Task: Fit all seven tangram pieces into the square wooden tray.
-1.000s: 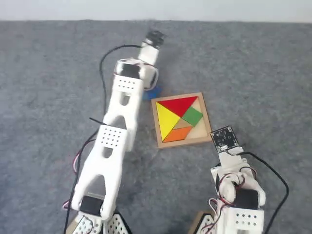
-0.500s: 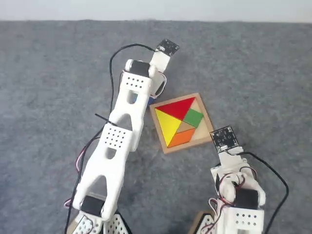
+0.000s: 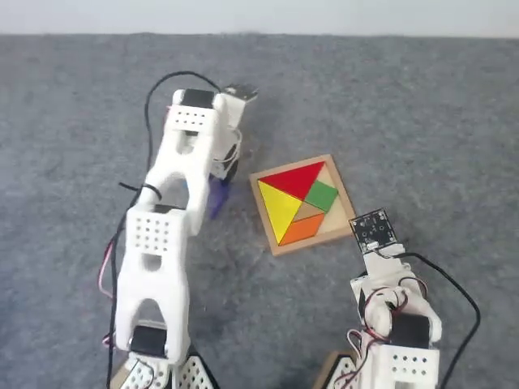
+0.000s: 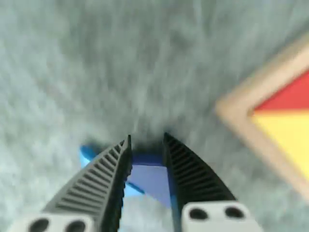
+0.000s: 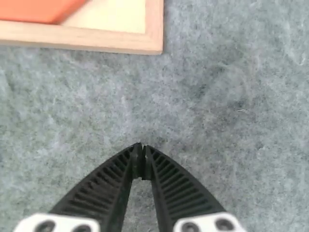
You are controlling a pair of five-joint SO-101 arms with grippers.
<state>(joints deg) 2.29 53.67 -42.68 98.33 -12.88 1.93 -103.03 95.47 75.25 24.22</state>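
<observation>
Right now your left gripper (image 4: pixel 146 147) pinches the purple piece (image 4: pixel 153 178) between narrow-set fingers. In the high view it sits over the grey carpet (image 3: pixel 422 121) at nine o'clock from the wooden tray (image 3: pixel 312 242). The red triangle (image 3: pixel 296 177), yellow triangle (image 3: pixel 277 207), green square (image 3: pixel 321 194) and orange piece (image 3: pixel 302 228) lie inside the tray. Your right gripper (image 5: pixel 141 162) is closed on nothing, above the carpet near the tray's five o'clock corner.
</observation>
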